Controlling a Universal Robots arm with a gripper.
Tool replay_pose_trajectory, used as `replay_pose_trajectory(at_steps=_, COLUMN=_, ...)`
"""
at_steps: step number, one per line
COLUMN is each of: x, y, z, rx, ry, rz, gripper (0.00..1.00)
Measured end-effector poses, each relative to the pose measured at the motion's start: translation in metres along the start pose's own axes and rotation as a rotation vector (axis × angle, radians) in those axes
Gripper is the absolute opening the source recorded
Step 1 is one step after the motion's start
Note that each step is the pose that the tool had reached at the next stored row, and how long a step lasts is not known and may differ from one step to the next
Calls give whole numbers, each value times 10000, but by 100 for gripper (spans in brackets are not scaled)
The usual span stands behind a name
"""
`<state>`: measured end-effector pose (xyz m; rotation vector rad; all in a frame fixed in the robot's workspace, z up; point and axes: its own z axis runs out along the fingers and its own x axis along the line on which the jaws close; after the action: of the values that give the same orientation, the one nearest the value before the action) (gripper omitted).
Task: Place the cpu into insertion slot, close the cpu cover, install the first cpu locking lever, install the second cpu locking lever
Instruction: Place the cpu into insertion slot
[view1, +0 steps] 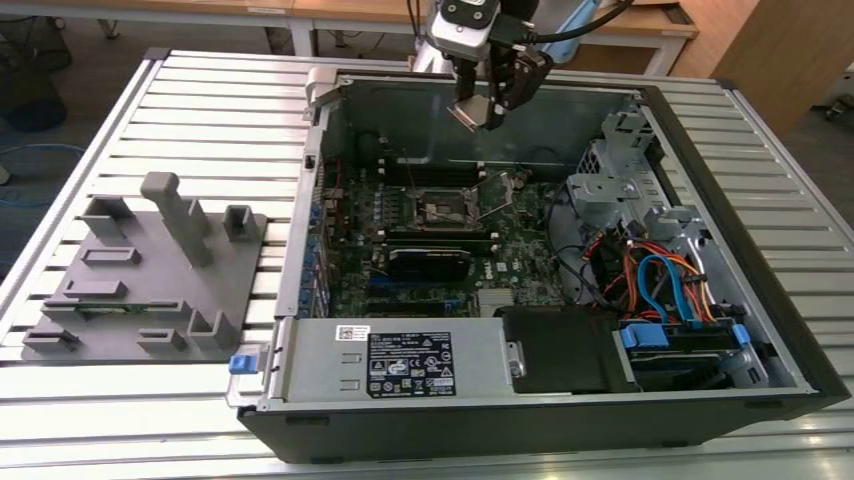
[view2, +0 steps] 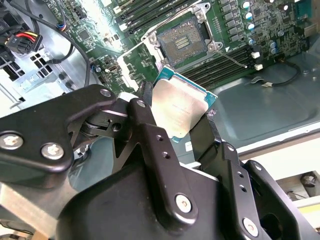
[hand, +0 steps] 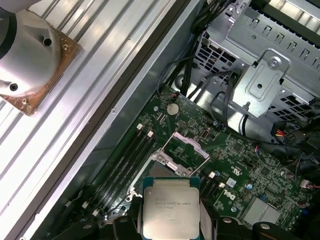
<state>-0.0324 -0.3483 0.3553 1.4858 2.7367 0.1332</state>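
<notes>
The gripper (view2: 177, 114) is pinching the cpu (view2: 181, 104) by two opposite edges, its jaws pressing on the sides so the contact face is staying untouched. It is hanging above the open computer case (view1: 561, 425), well apart from the insertion slot (view2: 182, 42). The slot is lying bare, since the cpu cover (view2: 136, 61) is standing swung open beside it.
</notes>
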Motion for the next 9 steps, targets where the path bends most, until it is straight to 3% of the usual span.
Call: replay_pose_trajectory(at_steps=9, x=0, y=0, z=0, rx=-1, ry=-7, rz=73, gripper=54)
